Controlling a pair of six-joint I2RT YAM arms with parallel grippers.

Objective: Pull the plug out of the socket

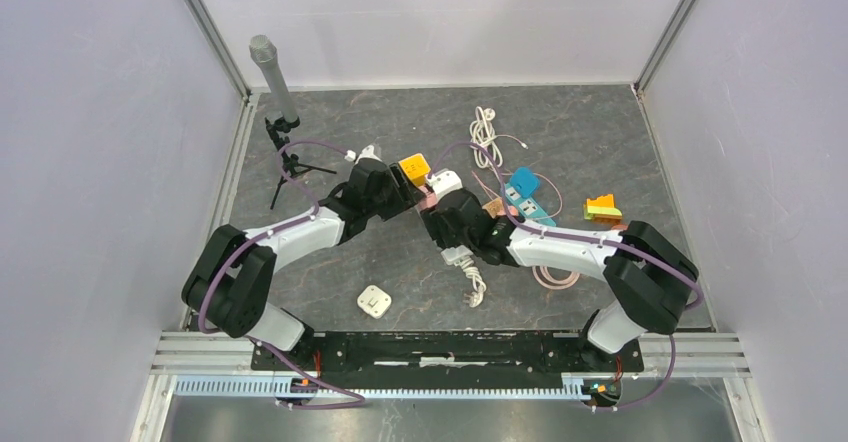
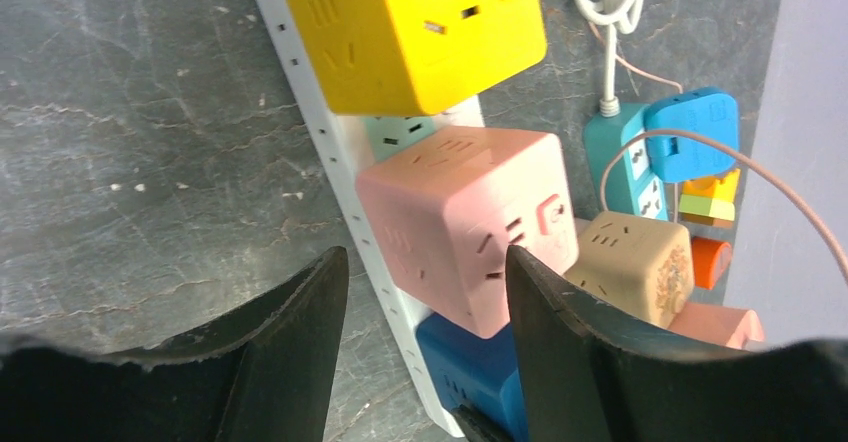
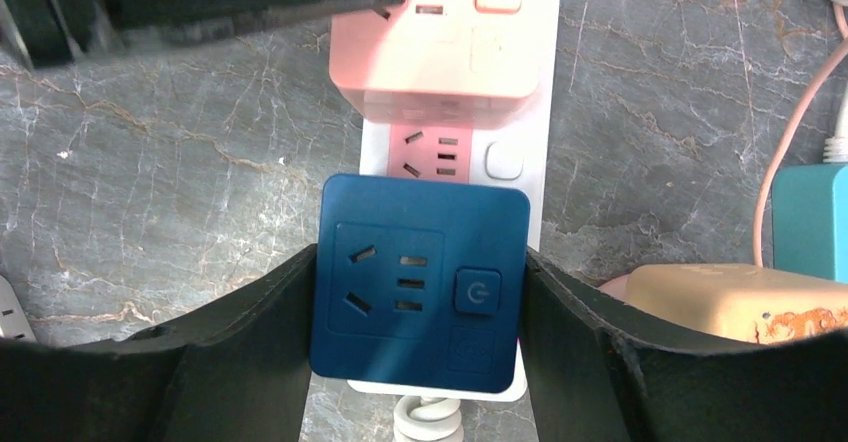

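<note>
The top view overlooks the whole tabletop (image 1: pixel 400 112) from its near edge; both wrist views sit close over the power strip (image 2: pixel 330 152), sharing its pink cube (image 2: pixel 450 222).

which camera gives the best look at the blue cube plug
The right wrist view: the blue cube plug fills the middle, its face square-on between the fingers. The left wrist view shows only a corner of it at the bottom edge. In the top view the right arm hides it.
</note>
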